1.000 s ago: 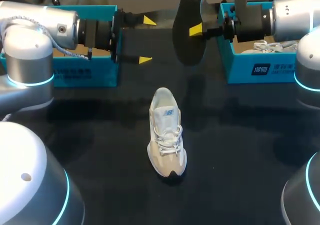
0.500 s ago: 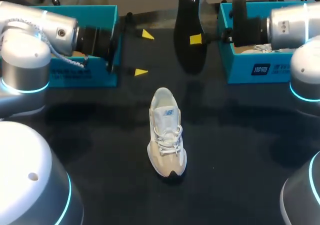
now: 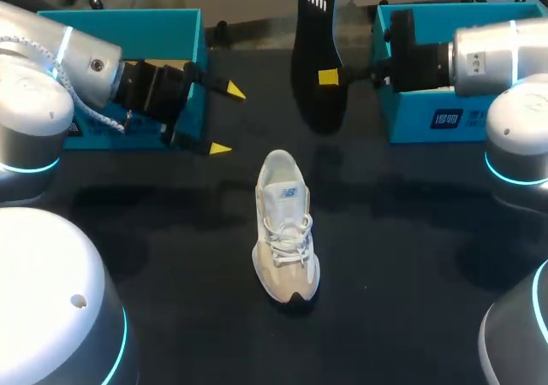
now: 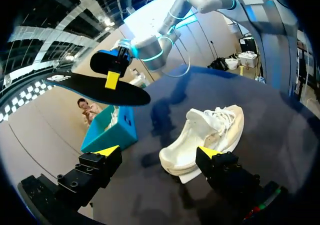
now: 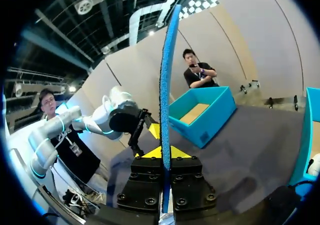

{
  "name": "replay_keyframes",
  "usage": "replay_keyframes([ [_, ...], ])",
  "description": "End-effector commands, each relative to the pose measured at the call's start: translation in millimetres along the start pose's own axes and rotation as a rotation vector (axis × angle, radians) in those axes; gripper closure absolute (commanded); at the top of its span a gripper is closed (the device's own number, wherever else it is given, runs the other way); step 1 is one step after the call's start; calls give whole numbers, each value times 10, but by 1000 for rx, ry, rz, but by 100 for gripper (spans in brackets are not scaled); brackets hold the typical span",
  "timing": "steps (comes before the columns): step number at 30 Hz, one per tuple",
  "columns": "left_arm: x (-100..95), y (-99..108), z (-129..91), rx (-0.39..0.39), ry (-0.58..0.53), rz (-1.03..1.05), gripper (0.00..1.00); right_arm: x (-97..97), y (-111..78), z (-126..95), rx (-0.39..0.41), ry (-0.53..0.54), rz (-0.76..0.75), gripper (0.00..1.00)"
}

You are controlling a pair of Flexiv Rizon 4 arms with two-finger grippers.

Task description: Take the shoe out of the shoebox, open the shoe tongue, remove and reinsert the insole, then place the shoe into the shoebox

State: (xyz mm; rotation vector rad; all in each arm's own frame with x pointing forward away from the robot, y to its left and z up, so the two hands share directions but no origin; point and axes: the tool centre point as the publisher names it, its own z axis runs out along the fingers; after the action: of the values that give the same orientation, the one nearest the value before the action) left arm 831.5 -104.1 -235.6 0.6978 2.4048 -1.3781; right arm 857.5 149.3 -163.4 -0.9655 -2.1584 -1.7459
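Observation:
A white and beige sneaker (image 3: 287, 231) lies on the dark table, toe toward the front edge. In the left wrist view the sneaker (image 4: 210, 135) lies just ahead of my left gripper (image 4: 159, 151), heel opening nearest it. Beside the left shoebox my left gripper (image 3: 226, 120) stands open and empty, back-left of the sneaker. My right gripper (image 3: 328, 78) is shut on the black insole (image 3: 312, 60) and holds it upright in the air behind the sneaker. Between the right gripper's (image 5: 164, 152) fingers the insole (image 5: 166, 85) shows edge-on.
A teal shoebox (image 3: 128, 12) stands open at the back left, partly behind my left arm. A second teal shoebox (image 3: 437, 120) stands at the back right under my right arm. Dark tabletop surrounds the sneaker on all sides.
My left gripper has swung down and forward, tilting toward the sneaker. The right gripper has dipped slightly and turned, still holding the insole upright.

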Motion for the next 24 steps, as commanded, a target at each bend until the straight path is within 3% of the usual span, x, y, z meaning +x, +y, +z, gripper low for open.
replay_keyframes([
  [1, 91, 20, -22, -76, 39, -29, 0, 6, 2, 17, 1, -4, 0, 100],
  [10, 340, 133, 59, -154, 75, -113, 0, -56, -23, 71, -8, -16, -53, 100],
  [24, 469, 444, 288, -226, 58, -178, 0, -125, -216, 418, -23, 13, -100, 100],
])
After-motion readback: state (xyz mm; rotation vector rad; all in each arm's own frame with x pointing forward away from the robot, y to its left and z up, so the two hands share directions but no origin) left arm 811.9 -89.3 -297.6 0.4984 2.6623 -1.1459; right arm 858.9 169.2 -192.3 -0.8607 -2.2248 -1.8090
